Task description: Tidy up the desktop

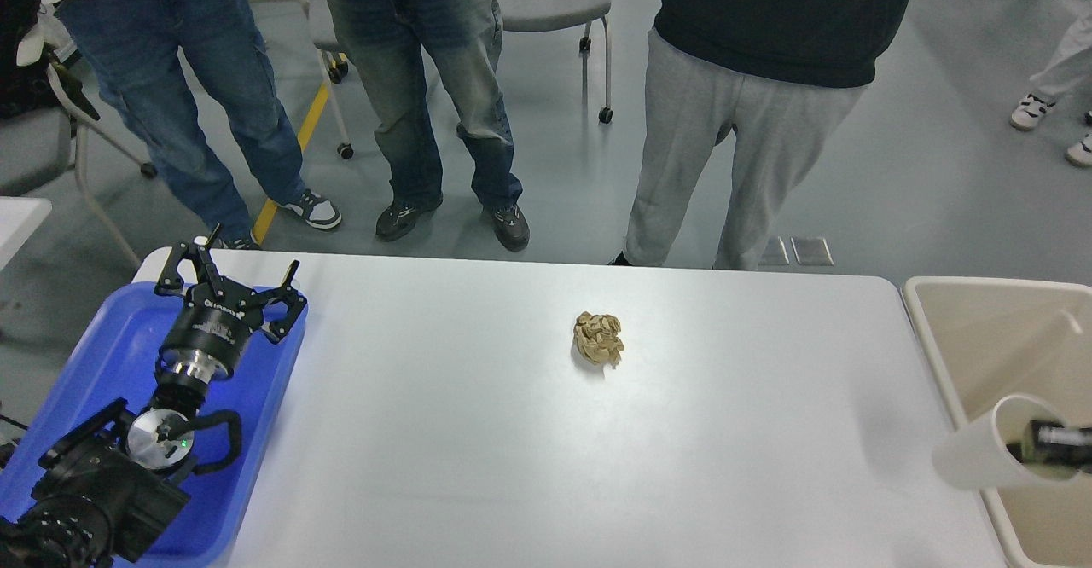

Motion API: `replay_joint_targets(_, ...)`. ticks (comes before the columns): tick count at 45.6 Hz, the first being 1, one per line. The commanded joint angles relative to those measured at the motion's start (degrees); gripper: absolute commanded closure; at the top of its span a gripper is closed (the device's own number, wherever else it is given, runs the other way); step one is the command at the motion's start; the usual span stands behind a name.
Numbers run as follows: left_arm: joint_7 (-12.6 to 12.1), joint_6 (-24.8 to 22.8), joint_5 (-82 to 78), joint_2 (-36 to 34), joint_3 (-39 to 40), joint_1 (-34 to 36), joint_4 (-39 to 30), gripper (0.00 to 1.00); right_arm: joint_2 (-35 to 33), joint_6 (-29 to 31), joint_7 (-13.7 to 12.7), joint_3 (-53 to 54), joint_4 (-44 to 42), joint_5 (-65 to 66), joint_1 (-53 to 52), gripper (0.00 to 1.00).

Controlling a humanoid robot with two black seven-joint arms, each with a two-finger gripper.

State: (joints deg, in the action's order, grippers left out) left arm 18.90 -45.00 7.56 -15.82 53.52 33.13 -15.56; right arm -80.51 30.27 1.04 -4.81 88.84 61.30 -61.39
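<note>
1. Biggest worry for me is the white paper cup (981, 453) over on the right. It's tipped on its side over the edge where the desk (478, 431) meets the beige tub (947, 329), with one finger of the right gripper (1056, 442) poking inside the mouth. That looks like a thin pinch on a flimsy rim, so the cup could slip and drop back onto the desk rather than into the tub.
2. Can't really tell how the right fingers sit: only a dark bit shows inside the cup, the rest is cut off by the frame edge.
3. The crumpled brown paper ball (598, 337) sits alone mid-desk, a bit toward the far side, well apart from both arms. Light thing, a sloppy approach could just knock it rolling.
4. The left gripper (229, 276) hangs over the far end of the blue tray (102, 355) at the left, fingers spread apart, nothing in them.
</note>
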Motion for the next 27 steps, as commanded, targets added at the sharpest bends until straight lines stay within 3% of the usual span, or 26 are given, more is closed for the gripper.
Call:
replay_joint_targets(1,0.0,0.0,0.0,0.0,0.0,0.0,0.0,0.0,-7.7,13.8,-0.5,0.1,0.8,-2.2,-14.1,1.0)
replay_joint_targets(10,0.0,0.0,0.0,0.0,0.1,0.0,0.0,0.0,-8.7,14.7,-0.9,0.2,-2.2,-2.2,-17.7,1.0)
replay_joint_targets(17,0.0,0.0,0.0,0.0,0.1,0.0,0.0,0.0,-7.9,14.6,-0.9,0.3,-9.6,-2.3,-18.3,1.0)
replay_joint_targets(27,0.0,0.0,0.0,0.0,0.0,0.0,0.0,0.0,-3.1,4.6,-0.8,-0.7,-22.2,-10.8,-16.4,1.0)
